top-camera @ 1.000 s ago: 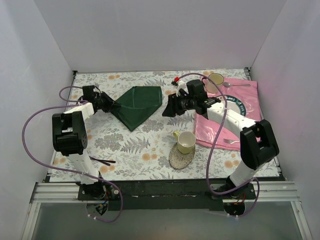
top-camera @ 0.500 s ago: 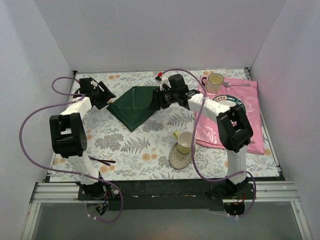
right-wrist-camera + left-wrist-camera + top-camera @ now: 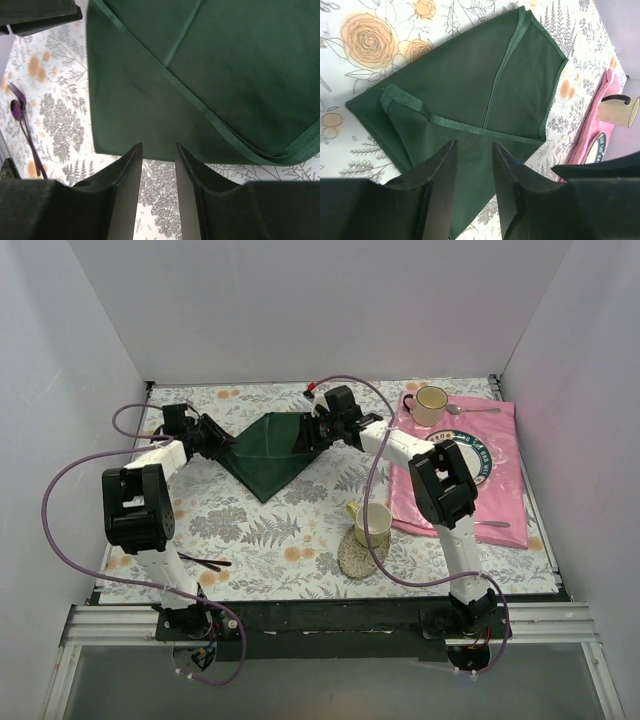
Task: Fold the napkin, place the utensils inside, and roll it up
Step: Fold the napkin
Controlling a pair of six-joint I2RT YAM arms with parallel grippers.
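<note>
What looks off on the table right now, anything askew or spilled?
The napkin is folded unevenly. Its layers do not line up, and in the left wrist view a small hemmed corner is turned back on itself at one edge. Nothing looks spilled or damaged.

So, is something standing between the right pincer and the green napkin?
No, nothing visible does. The right pincer hovers at the edge of the napkin, jaws apart, with floral tablecloth beside it.
</note>
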